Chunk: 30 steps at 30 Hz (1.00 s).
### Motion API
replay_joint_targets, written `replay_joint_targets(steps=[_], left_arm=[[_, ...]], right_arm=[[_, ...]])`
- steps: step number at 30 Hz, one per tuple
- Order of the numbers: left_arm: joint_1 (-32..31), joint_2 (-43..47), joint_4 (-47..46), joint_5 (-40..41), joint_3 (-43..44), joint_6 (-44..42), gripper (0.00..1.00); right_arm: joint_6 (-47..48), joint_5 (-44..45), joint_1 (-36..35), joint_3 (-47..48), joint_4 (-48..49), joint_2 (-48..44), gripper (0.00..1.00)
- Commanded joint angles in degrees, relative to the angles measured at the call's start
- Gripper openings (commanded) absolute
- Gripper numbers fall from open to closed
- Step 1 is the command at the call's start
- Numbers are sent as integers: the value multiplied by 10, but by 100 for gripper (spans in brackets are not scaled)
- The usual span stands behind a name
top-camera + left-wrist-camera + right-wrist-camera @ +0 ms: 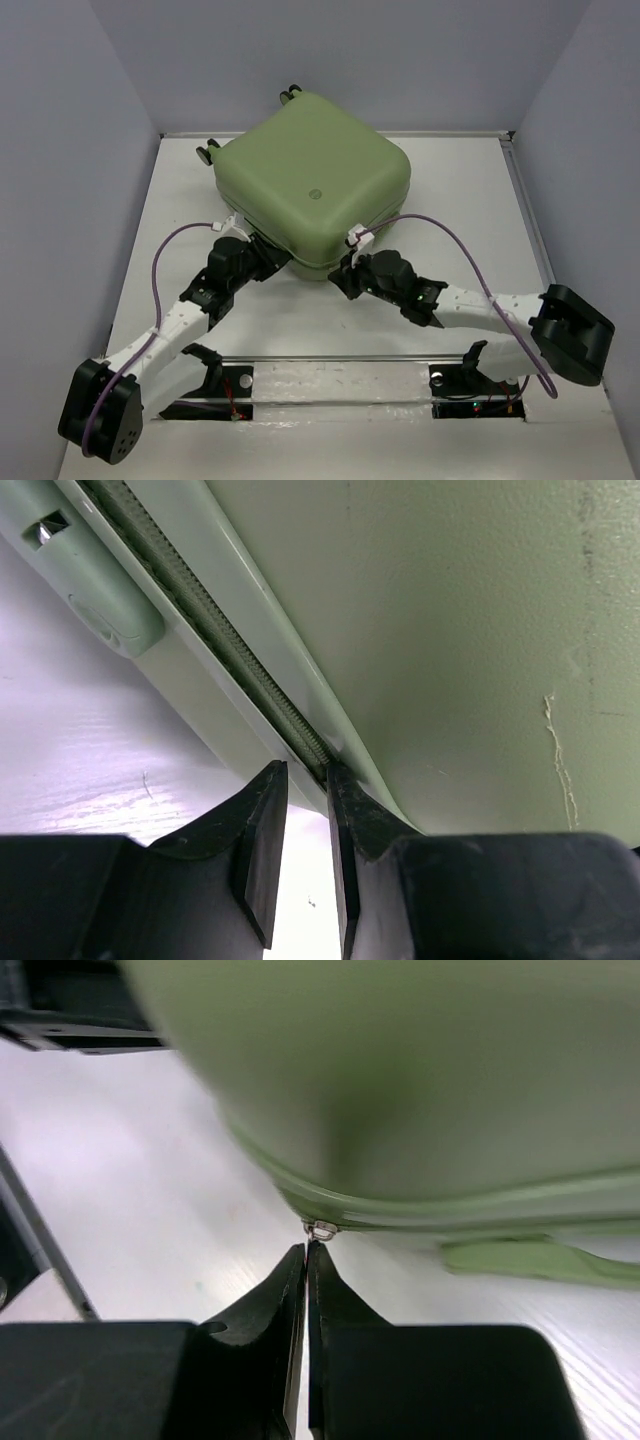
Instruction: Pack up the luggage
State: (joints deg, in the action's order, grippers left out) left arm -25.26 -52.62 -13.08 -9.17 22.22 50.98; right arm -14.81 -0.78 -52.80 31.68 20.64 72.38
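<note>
The luggage (pixel 312 185) is a sage-green hard-shell suitcase lying flat and shut at the middle back of the table, emblem (pixel 313 193) facing up. My left gripper (pixel 268 258) is at its near-left edge. In the left wrist view the gripper (pixel 305 770) stands slightly open with the rim of the lower shell between the jaws, its right finger touching the zipper seam (pixel 250 675) of the luggage (pixel 450 630). My right gripper (pixel 338 272) is at the near corner. In the right wrist view it (pixel 306 1247) is shut on the metal zipper pull (pixel 322 1229) under the shell (pixel 400 1080).
Caster wheels (pixel 207 152) stick out at the suitcase's far-left side and back (pixel 291 95). A green side handle (pixel 100 590) lies beside the seam. White table (pixel 470 200), walls on three sides, a metal rail (pixel 330 358) near the arm bases.
</note>
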Motion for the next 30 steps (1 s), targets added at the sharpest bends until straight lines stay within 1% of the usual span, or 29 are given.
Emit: replay_joint_targets(steps=[1, 2, 3, 5, 6, 7, 9, 10, 11, 12, 15, 16, 17, 19, 21, 22, 23, 24, 25, 26, 27, 28, 29, 30], left_arm=[[-29, -26, -101, -12, 41, 18, 33], [-34, -31, -101, -11, 48, 18, 33], [-39, -37, -101, -11, 56, 14, 33], [-53, -52, -97, -13, 81, -3, 31], [-59, -57, -79, -5, 94, -12, 31], [-64, -64, -57, 4, 108, -25, 31], [-65, -71, -48, -7, 120, -39, 31], [-66, -77, -38, -10, 127, -44, 31], [-72, -81, -36, -13, 128, -50, 31], [-76, -84, -36, -15, 129, -50, 31], [-105, -109, -38, -15, 143, -61, 31], [-105, -114, -13, -7, 156, -67, 31], [-107, -113, -13, -2, 158, -75, 31], [-115, -118, -22, -29, 166, -88, 35], [-115, -126, -7, -38, 179, -112, 42], [-115, -117, 23, -26, 197, -126, 54], [-115, -106, 44, -10, 208, -138, 64], [-114, -94, 61, 5, 217, -150, 74], [-109, -66, 96, 32, 237, -169, 91], [-103, -53, 115, 39, 251, -177, 98], [-96, -43, 129, 38, 265, -184, 99], [-77, -31, 176, 22, 302, -202, 99], [-66, -29, 200, 11, 324, -215, 99], [-55, -28, 242, -4, 345, -228, 99]], right_arm=[[-60, -21, -125, 47, 45, 73, 7], [-63, -2, -146, 59, 54, 73, 7], [-65, 7, -180, 71, 64, 93, 7], [-65, 46, -208, 105, 92, 113, 7], [-63, 83, -229, 115, 92, 113, 7], [-56, 94, -237, 129, 94, 113, 7], [-55, 117, -237, 137, 95, 114, 7], [-58, 140, -237, 140, 94, 114, 7], [-60, 185, -237, 141, 95, 116, 7], [-60, 204, -237, 145, 97, 120, 7], [-71, 255, -237, 179, 94, 136, 7], [-75, 263, -237, 185, 94, 137, 7], [-83, 272, -237, 182, 103, 138, 7], [-88, 282, -237, 173, 120, 123, 7], [-98, 306, -237, 134, 120, 98, 7], [-101, 313, -237, 115, 115, 61, 7], [-108, 318, -237, 94, 107, 39, 7], [-127, 329, -237, 49, 80, 17, 7], [-136, 333, -237, 26, 63, -8, 7], [-146, 333, -237, 4, 45, -33, 7], [-159, 323, -237, -29, 5, -83, 7], [-169, 322, -237, -41, -23, -107, 7], [-181, 318, -237, -50, -46, -150, 7], [-192, 299, -237, -71, -76, -170, 7]])
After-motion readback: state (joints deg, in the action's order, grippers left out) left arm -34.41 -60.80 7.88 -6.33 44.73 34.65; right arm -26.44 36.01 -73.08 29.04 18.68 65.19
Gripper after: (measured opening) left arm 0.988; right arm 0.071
